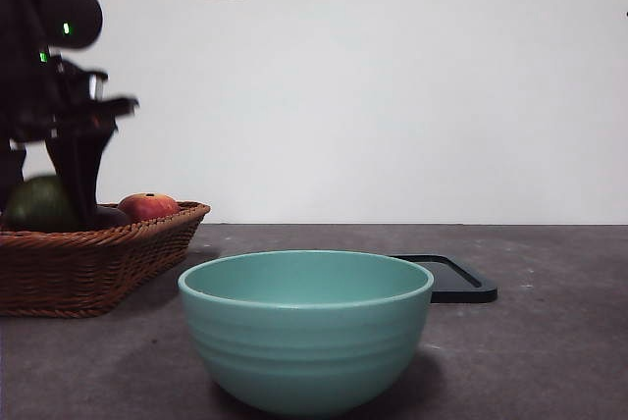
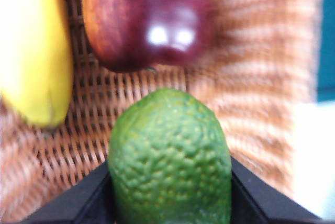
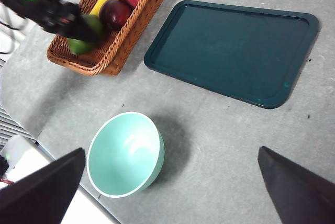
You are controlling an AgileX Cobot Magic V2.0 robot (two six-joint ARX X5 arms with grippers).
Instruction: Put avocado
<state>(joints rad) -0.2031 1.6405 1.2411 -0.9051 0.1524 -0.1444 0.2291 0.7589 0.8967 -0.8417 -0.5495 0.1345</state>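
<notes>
The avocado (image 2: 167, 140), green with bumpy skin, fills the gap between my left gripper's (image 2: 170, 174) two black jaws, which press on both its sides. In the front view it shows as a dark green round (image 1: 39, 206) at the left end of the wicker basket (image 1: 98, 263), with the left gripper (image 1: 74, 180) coming down on it from above. The right wrist view shows the avocado (image 3: 78, 45) at the basket's near end, under the left arm. My right gripper (image 3: 172, 192) hangs open high above the table, holding nothing.
The basket (image 3: 112, 56) also holds a banana (image 2: 34, 51), a dark purple fruit (image 2: 152, 20) and a red apple (image 1: 147, 206). A teal bowl (image 1: 306, 341) stands in front of the basket. A dark tray (image 3: 235, 51) lies to the right.
</notes>
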